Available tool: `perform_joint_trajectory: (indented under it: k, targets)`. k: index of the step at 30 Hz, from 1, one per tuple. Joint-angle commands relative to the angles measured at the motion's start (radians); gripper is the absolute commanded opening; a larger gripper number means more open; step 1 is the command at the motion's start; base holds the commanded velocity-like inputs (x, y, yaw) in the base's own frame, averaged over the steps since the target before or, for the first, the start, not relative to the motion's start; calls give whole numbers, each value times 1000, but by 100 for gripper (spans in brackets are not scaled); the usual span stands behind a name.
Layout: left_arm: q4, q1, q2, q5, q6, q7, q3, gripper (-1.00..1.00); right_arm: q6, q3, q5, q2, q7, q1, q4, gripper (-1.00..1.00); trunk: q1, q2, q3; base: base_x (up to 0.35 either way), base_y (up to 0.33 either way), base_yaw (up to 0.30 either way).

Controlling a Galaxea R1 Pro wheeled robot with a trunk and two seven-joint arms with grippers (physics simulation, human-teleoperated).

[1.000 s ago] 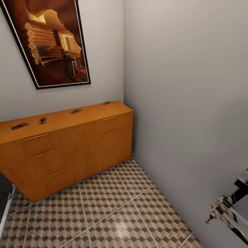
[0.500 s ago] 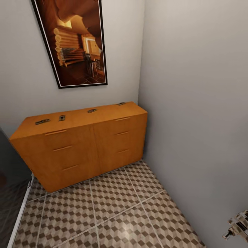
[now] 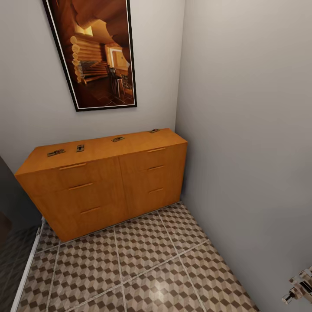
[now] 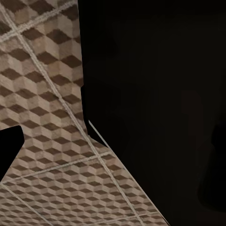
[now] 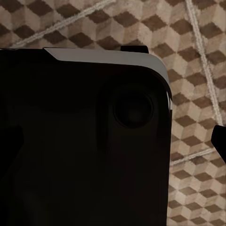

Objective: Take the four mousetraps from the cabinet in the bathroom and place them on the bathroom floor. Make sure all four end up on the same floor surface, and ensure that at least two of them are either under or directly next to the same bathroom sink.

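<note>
The four mousetraps lie in a loose row on the flat top of the cabinet (image 3: pixel 104 182), which stands against the far wall under a framed picture (image 3: pixel 102 52), its right end in the corner. From left to right: one mousetrap (image 3: pixel 56 152) near the left end, a second (image 3: pixel 80 147) just beside it, a third (image 3: pixel 117 139) near the middle, and a fourth (image 3: pixel 154 130) toward the right end at the back edge. The row runs along the cabinet's long axis, left to right and slightly away.

A bare stretch of the bathroom floor (image 3: pixel 143 264) lies between the robot and the cabinet, so the mousetraps are ahead and well apart from both arms. A metal piece of the right arm (image 3: pixel 299 286) shows at the near right corner of the head view; I cannot tell whether its gripper is spread or pressed together. Both wrist views look down on cube-patterned tiles past dark parts of the robot, and I cannot tell the left gripper's state either. Neither arm looks to be carrying anything.

By my judgement the robot needs to close in first. The right arm sits nearer the fourth mousetrap, the left arm nearer the pair at the left end.
</note>
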Motion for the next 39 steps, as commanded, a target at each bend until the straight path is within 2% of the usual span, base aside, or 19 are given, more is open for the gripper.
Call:
perform_joint_trajectory:
  k: [1,7,39]
  targets:
    - [-2,1,0,-5,-1,0,5,100,-4,-3,2,0,1,0,1,100,0,0,-1,0,0,29]
    - [-2,1,0,-5,-1,0,5,100,-4,-3,2,2,1,0,2,100,0,0,-1,0,0,155]
    - [-2,1,0,-5,-1,0,5,100,-4,-3,2,1,1,0,1,100,0,0,-1,0,0,265]
